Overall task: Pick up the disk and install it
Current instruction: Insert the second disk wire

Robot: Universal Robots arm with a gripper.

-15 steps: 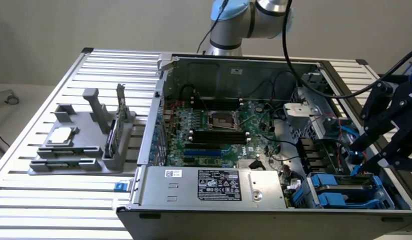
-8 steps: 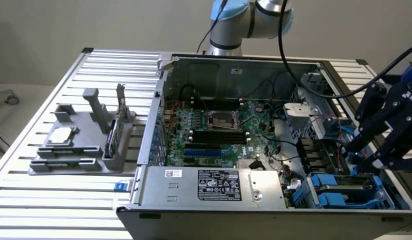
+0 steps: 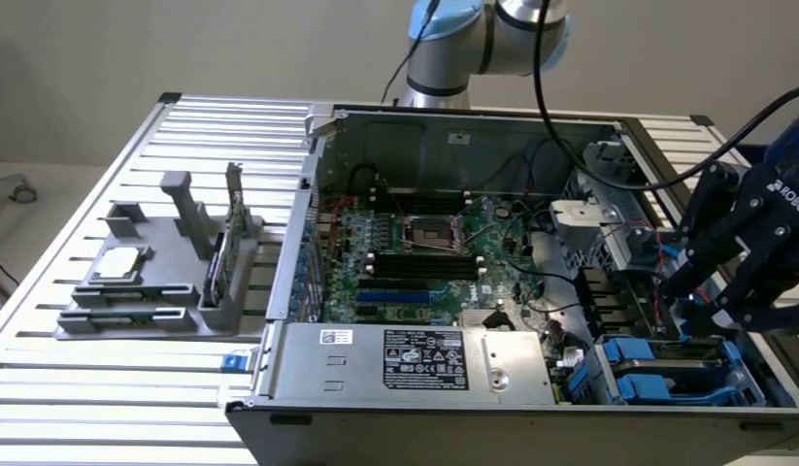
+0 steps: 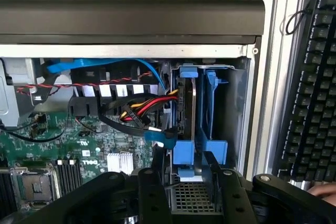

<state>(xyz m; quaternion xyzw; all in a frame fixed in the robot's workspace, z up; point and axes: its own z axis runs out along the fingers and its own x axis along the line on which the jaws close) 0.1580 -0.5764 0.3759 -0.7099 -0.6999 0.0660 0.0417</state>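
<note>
The disk (image 4: 193,153), a metal drive in a blue plastic carrier, stands on edge in the drive bay (image 4: 236,103) at the corner of the open computer case (image 3: 413,388). My gripper (image 4: 186,177) sits at the carrier's near end. Its black fingers (image 4: 155,192) stand open and apart, not shut on the blue frame. In the exterior view my gripper (image 3: 710,311) hangs over the bay's blue carriers (image 3: 665,374) at the case's right front corner. The disk's near end shows between my fingers.
Red, yellow and black cables (image 4: 142,109) and a blue cable (image 4: 105,65) lie close beside the bay. The motherboard (image 3: 413,252) and power supply (image 3: 399,354) take up the case. A grey holder (image 3: 153,291) with a chip (image 3: 120,262) stands on the exterior view's left. A keyboard (image 4: 310,93) lies outside the case.
</note>
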